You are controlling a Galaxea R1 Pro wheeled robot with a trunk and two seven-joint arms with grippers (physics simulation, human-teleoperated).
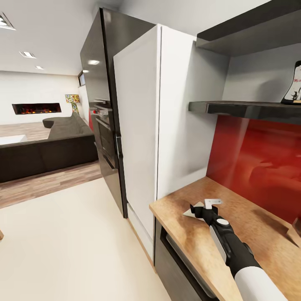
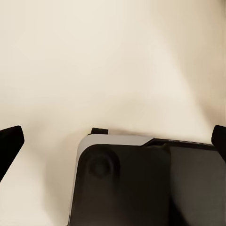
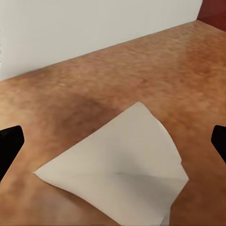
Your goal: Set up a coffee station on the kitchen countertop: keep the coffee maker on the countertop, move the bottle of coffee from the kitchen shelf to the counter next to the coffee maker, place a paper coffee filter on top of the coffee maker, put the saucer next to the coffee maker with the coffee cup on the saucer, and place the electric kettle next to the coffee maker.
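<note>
The right claw [image 1: 203,207] hangs released over the paper coffee filter [image 3: 123,173] lying flat at the counter [image 1: 188,234] near-left corner, so closing may skid the thin sheet away

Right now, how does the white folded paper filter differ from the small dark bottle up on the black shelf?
The white folded paper coffee filter lies flat on the light wood countertop; the dark bottle with a white-and-red label stands upright on the black wall shelf. The filter sits under the right gripper, whose fingers are spread; the bottle is far from it, cut by the picture's edge.
</note>
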